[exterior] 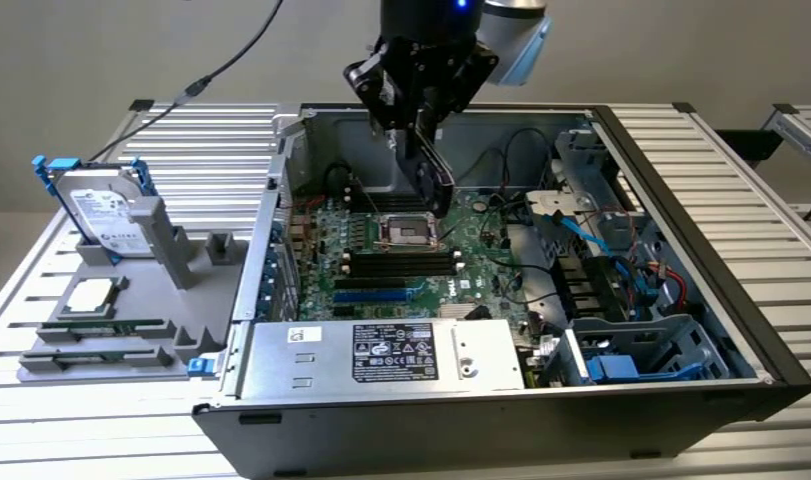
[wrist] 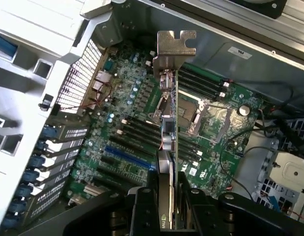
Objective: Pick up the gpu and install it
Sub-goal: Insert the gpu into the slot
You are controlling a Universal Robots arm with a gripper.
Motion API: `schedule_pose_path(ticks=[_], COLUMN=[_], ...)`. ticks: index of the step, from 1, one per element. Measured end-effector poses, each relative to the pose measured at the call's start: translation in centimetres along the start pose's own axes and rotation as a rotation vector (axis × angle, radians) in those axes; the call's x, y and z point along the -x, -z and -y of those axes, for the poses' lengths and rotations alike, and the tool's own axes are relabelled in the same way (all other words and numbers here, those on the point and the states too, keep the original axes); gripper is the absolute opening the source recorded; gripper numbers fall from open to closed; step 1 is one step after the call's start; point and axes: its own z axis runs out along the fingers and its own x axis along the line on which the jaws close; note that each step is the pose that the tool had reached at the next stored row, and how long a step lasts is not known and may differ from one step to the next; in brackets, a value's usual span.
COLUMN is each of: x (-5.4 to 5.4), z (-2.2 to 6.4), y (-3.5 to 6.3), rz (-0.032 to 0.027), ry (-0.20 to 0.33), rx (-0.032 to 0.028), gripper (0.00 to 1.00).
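The gpu (wrist: 169, 123), a black card with silver end bracket, hangs edge-on above the motherboard (wrist: 127, 147), unseated.

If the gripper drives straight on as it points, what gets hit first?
The gripper holds a black gpu card; its silver bracket would probably meet the green motherboard near the silver processor socket; depth unclear.

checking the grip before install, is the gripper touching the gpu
Touching. The wrist view shows the gripper clamped against both faces of the gpu, which stands edge-on between its fingers with no gap.
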Motion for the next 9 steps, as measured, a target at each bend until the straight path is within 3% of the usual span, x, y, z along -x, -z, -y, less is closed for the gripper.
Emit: schedule_pose_path(ticks=[9], x=[0.00], z=[0.05], y=[-0.43], rz=[-0.0071], ry=[0.165], rx=[-0.0017], gripper=[0.27])
